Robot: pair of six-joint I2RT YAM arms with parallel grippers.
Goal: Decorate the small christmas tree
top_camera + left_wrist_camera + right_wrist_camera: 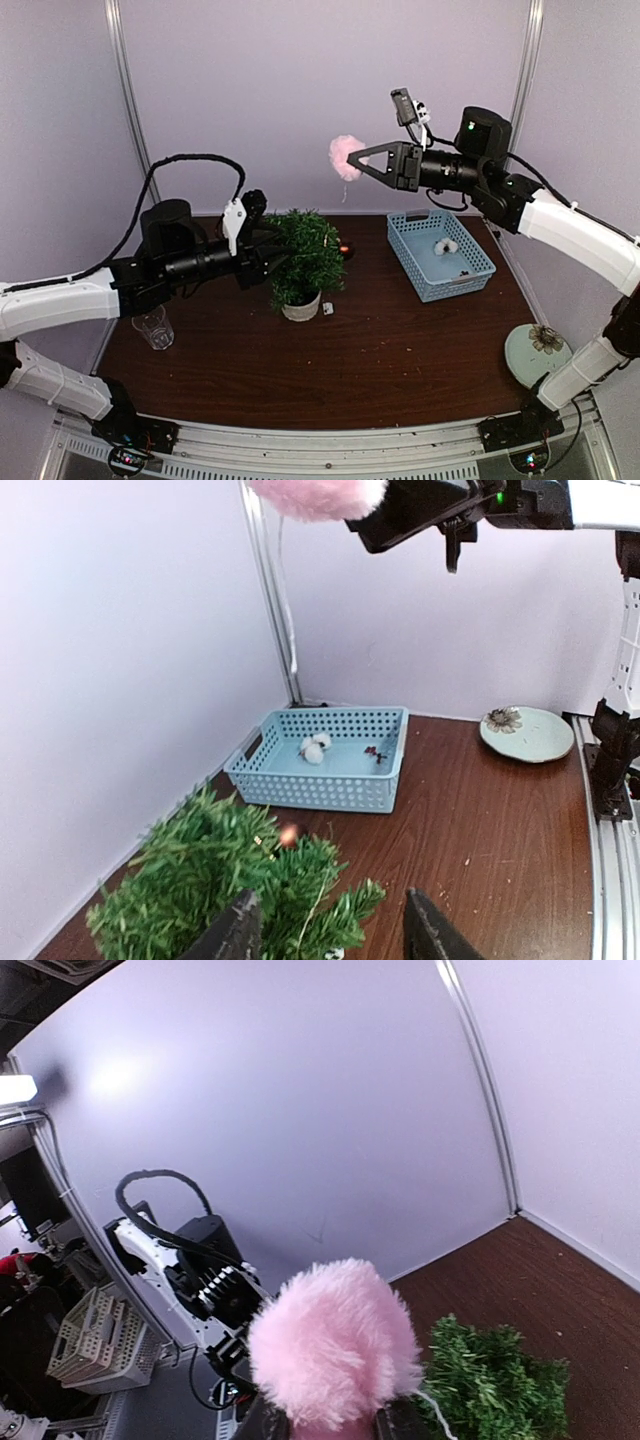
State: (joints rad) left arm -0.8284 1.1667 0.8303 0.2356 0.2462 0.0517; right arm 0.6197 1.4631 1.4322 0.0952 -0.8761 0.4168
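1. Seen from the overhead camera, the fingertips of the left gripper (330,900) are in front of the small christmas tree's left-side sprigs. The left wrist view shows two dark fingers (238,932), cut off by the bottom edge. They stand partly apart with green sprigs reaching into the gap and nothing clamped.
2. The right gripper (352,160) is raised high behind the tree and pinched on a pink pom-pom (346,156). In its own wrist view the fluff buries most of both fingers.
3. The tree stands in its white pot (301,309) at mid-table, left of the basket and apart from it. A reddish ornament (344,248) sits at its right side, too small to make out.
4. The light-blue basket (470,272), back right, holds a white fluffy piece (445,243) and a tiny dark-red item (375,752) that cannot be identified.
5. A clear glass (152,328) stands under the left arm, and its contents cannot be told. A pale plate (522,358) bearing a flower shape lies near the right arm's base.
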